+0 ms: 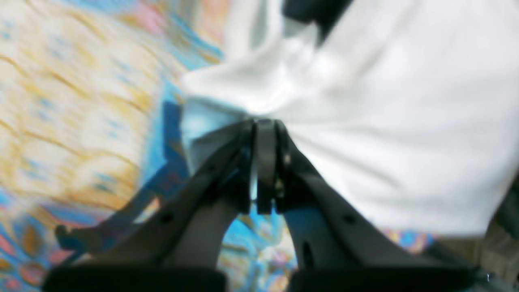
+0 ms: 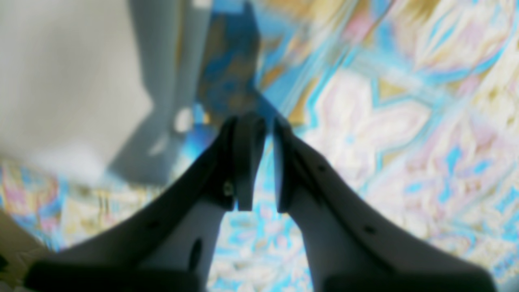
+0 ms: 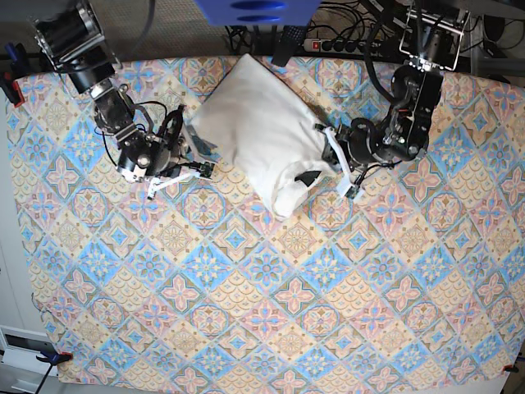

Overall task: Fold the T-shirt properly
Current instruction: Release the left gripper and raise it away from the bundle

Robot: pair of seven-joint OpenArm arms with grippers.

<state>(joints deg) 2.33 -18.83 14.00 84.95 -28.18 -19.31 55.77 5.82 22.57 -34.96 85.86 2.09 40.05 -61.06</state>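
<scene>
The T-shirt (image 3: 267,123) lies bunched and creased at 12 o'clock on the patterned tabletop (image 3: 271,304), plain white side showing, one rumpled end pointing towards 6 o'clock, with a dark patch (image 3: 308,177) showing among its folds. Over at its 4 o'clock side, here's the left pincer (image 1: 265,125), jaws shut, a pinch of white fabric caught at the tips, and the cloth running up to them in creases! Across at the shirt's 8 o'clock side, the right pincer (image 2: 269,121) stands just a sliver open, nothing between its tips, the white cloth close beside it. Farther out, the left arm (image 3: 410,107) comes in from 1 o'clock, the right arm (image 3: 102,90) from 11 o'clock.
</scene>
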